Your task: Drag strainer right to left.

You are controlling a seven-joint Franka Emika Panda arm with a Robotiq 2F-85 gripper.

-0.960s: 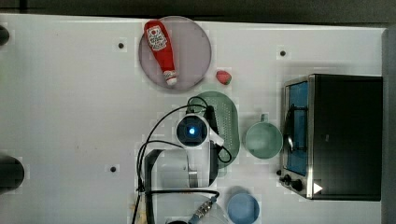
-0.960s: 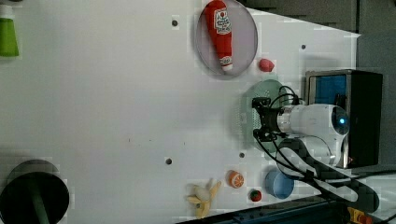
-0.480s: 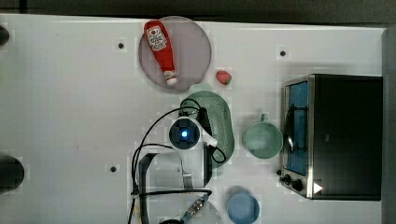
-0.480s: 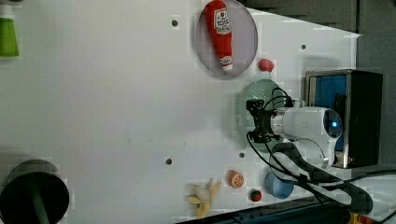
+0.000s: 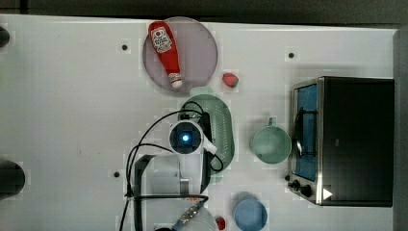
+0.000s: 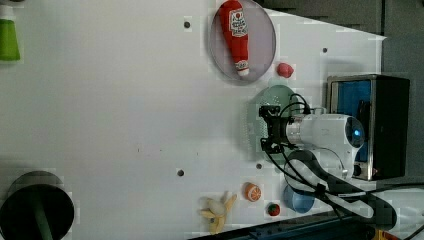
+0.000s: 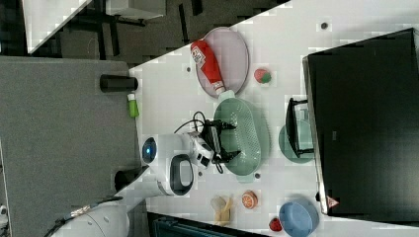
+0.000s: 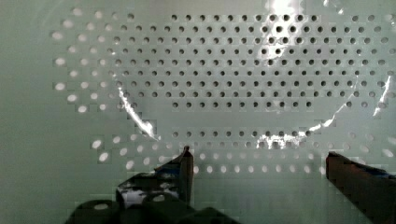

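The pale green oval strainer (image 5: 222,129) lies on the white table between the plate and the mug. It is also in the left view (image 6: 260,107) and the right view (image 7: 249,133). My gripper (image 7: 231,139) reaches down into its bowl and stands open, with one fingertip (image 8: 185,163) close over the perforated base (image 8: 233,70) and nothing held between the fingers. In the left view the gripper (image 6: 266,129) sits over the strainer's middle. In the top view the arm's head (image 5: 186,137) covers the strainer's left part.
A ketchup bottle (image 5: 165,45) lies on a round grey plate (image 5: 202,53) beyond the strainer, with a strawberry (image 5: 230,79) beside it. A mint mug (image 5: 270,143) and a toaster oven (image 5: 344,139) stand at the top view's right. A blue bowl (image 5: 250,215) sits near the front edge.
The arm and the strainer have together shifted toward the top view's left, away from the mug. The jaws have stayed spread.
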